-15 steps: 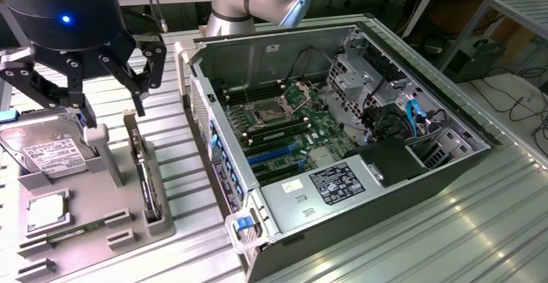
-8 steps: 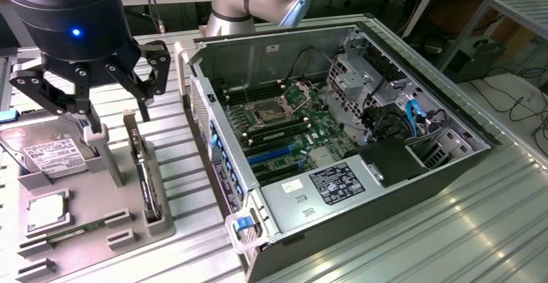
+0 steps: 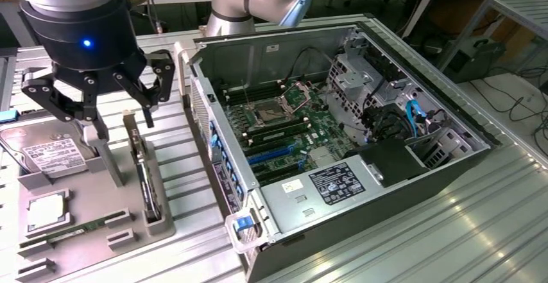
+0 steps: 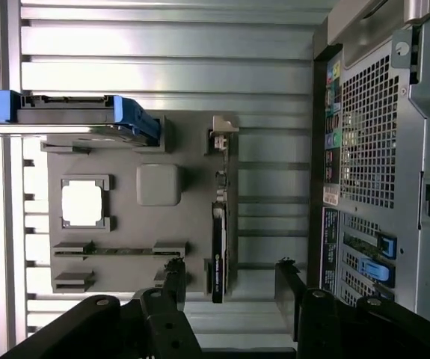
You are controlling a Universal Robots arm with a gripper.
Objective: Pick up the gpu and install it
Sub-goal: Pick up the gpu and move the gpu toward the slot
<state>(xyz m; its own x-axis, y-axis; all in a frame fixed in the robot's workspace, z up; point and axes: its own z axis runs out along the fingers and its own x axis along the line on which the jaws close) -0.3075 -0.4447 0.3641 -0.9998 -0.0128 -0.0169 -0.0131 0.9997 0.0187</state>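
Note:
The gpu (image 3: 144,174) is a thin black card standing on its edge in a slot of the grey parts tray (image 3: 128,196), at the exterior view's left. My gripper (image 3: 120,119) hangs open a little above the card, holding nothing. In the wrist view the gpu (image 4: 218,224) appears edge on, with its pale bracket at one end. The gripper (image 4: 229,277) has one black finger on each side of the card's other end, apart from it. The open computer case (image 3: 342,142) lies at the exterior view's right with its motherboard (image 3: 283,135) exposed.
On the tray sit a silver hard drive (image 3: 47,154), a square processor (image 3: 47,209) and a green memory stick (image 3: 73,231). A raised grey block (image 4: 157,183) stands beside the gpu slot. The case's perforated rear panel (image 4: 379,149) is close beside the tray.

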